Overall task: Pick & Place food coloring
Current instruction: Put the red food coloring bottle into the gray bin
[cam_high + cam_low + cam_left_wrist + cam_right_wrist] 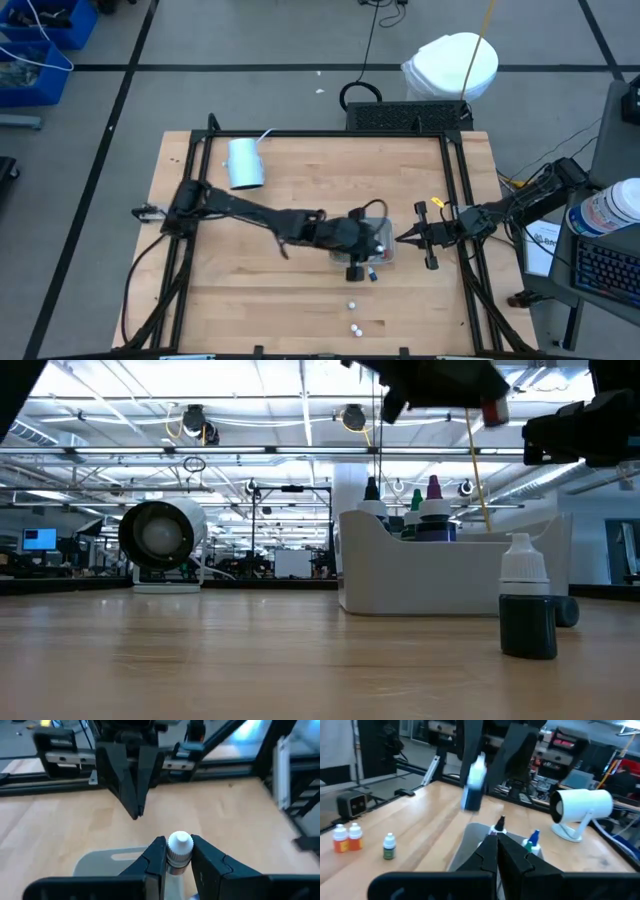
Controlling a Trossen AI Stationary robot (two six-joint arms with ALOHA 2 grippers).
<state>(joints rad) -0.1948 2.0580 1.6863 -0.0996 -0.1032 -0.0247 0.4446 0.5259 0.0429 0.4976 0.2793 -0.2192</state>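
My left gripper (368, 243) reaches from the table's left over the translucent grey tray (388, 232) and is shut on a food coloring bottle (473, 784) with a white cap and a dark blue body. The tray (440, 575) holds several more bottles (432, 500). Two white-capped orange bottles (346, 838) and a green one (389, 846) stand on the table near its front edge. Another dark bottle (526, 608) stands just in front of the tray. My right gripper (402, 238) is shut, level, just right of the tray, pointing at it. My left gripper pinches the bottle between its two fingers (156, 854), just under the white cap (179, 844). The fingers come from the table's left, slanting down. The bottle is lifted clear above the tray and sits tilted in the hold, cap uppermost (479, 764).
A pale cylindrical lamp stands on its base at the table's far left. A dark metal frame (455, 190) runs around the table's edges. Bare wood lies between the lamp and the tray.
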